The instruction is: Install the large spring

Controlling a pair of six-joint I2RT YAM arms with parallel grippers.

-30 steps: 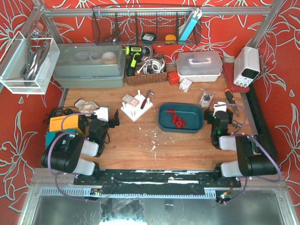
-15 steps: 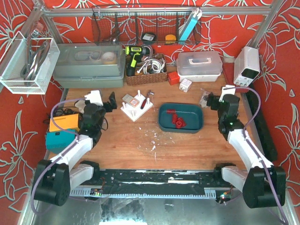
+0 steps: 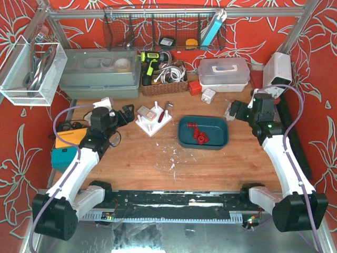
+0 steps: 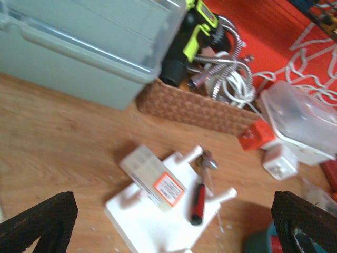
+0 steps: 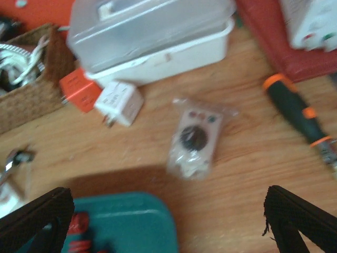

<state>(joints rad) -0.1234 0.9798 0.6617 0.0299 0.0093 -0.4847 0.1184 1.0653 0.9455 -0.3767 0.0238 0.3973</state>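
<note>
- Both arms have unfolded from the near edge of the bench (image 3: 210, 168) and now reach toward its far edge, one along each side.
- Teal tray (image 3: 222, 138) sits just right of the bench's middle.
- White peg block (image 3: 154, 122) lies nearer the far edge, left of the tray.
- Left pincer (image 3: 126, 113) hangs released, jaws wide and empty, just beside the block.
- Right pincer (image 3: 238, 112) is likewise released and empty, near the far-right corner.
- Red springs (image 3: 199, 135) lie inside the tray, untouched.
</note>
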